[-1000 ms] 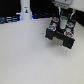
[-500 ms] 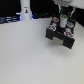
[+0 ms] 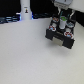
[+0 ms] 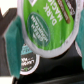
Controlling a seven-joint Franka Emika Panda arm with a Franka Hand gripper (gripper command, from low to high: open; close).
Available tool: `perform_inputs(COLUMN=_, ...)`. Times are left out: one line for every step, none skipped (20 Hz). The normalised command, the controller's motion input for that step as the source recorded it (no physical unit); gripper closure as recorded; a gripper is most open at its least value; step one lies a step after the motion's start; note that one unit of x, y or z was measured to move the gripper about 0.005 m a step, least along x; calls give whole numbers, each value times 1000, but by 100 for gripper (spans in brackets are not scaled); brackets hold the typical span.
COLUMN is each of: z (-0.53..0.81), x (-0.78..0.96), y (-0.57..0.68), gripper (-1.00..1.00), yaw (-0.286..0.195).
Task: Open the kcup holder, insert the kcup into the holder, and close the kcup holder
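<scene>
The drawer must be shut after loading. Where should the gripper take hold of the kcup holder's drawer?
By its front panel, coming from the exterior view's lower edge and pushing back toward the kcup holder. That flat face ends the pulled-out section, where the pods show. Its handle is too small to make out.

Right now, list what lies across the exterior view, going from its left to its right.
Tall white bottle-like object → black kcup holder, drawer pulled out with pods visible in its slots → robot tool, reaching down over the open holder.
</scene>
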Motion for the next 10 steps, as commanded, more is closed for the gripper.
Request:
perform_inputs(z=223, x=-163, y=-209, gripper=100, yaw=0)
perform_inputs(z=243, x=-186, y=-223, gripper=100, yaw=0)
perform_inputs(z=237, x=-203, y=-249, gripper=100, yaw=0)
perform_inputs(z=226, x=-229, y=-251, gripper=100, yaw=0)
perform_inputs(z=211, x=-251, y=-251, gripper=100, yaw=0)
perform_inputs(z=140, x=-257, y=-286, gripper=100, yaw=0)
perform_inputs(z=60, x=-151, y=-183, gripper=100, yaw=0)
perform_inputs(z=-145, x=55, y=22, gripper=100, yaw=4)
perform_inputs(z=-146, x=75, y=18, gripper=100, yaw=13)
perform_inputs(z=-143, x=88, y=18, gripper=100, yaw=10)
